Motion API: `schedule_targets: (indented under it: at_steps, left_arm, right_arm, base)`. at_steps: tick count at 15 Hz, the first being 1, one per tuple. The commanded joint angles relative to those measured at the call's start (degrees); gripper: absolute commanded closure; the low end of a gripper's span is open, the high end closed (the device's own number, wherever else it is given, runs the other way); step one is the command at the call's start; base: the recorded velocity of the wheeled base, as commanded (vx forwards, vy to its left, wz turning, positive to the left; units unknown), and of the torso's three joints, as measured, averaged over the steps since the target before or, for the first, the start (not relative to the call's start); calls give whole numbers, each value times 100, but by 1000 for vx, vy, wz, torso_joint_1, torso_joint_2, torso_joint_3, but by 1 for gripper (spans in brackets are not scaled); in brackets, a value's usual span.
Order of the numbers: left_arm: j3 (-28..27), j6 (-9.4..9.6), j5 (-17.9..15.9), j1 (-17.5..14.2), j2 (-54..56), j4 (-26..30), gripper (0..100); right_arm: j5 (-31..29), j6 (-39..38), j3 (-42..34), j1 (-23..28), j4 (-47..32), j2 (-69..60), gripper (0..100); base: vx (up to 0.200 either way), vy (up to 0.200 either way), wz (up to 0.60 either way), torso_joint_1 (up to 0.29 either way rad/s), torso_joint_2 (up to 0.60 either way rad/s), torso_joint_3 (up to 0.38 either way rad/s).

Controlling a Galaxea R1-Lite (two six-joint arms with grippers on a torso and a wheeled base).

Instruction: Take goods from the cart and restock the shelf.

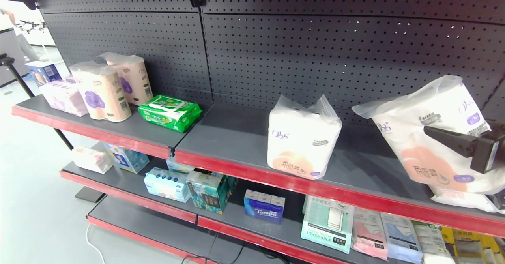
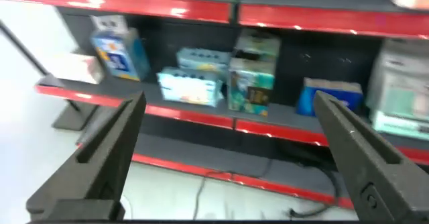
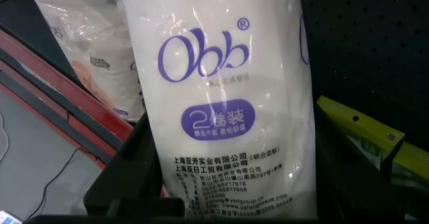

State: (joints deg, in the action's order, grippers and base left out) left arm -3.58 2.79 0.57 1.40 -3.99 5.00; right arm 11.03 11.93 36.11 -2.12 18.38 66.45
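Bag of paper rolls (image 1: pixel 434 106) is clamped in my right tool (image 3: pixel 231 184), tilted over the right end of the upper shelf (image 1: pixel 236 133); my left tool (image 2: pixel 228 110) is spread apart, facing lower shelves (image 2: pixel 281 129).

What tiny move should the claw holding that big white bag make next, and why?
Probably ease the white bag down onto the grey shelf and tip it upright before letting go. The right claw is clamped around it, and it leans tilted near the shelf's right end, unlike the standing pack to its left.
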Motion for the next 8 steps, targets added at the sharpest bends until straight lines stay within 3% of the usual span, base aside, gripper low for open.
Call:
schedule_targets:
  at_steps: [1, 3, 4, 5, 8]
  left_arm:
    - [-2, -24, 83, -158, 390, 1, 0]
    - [-11, -130, -49, -140, 346, 10, 0]
    - [-20, -341, -365, -123, 249, 19, 0]
    - [-28, -376, -673, -123, 223, 28, 0]
    - [-20, -341, -857, -105, 284, 19, 0]
  right_arm:
    - [4, 2, -7, -8, 7, 17, 100]
    - [4, 2, -7, -8, 7, 35, 100]
    - [4, 2, -7, -8, 7, 87, 100]
    - [13, 2, -7, -8, 34, 96, 100]
    - [4, 2, -16, 10, 51, 131, 100]
  base:
    - [0, 0, 0, 0, 0, 0]
    - [0, 0, 0, 0, 0, 0]
    - [0, 0, 0, 0, 0, 0]
    - [0, 0, 0, 0, 0, 0]
    - [0, 0, 0, 0, 0, 0]
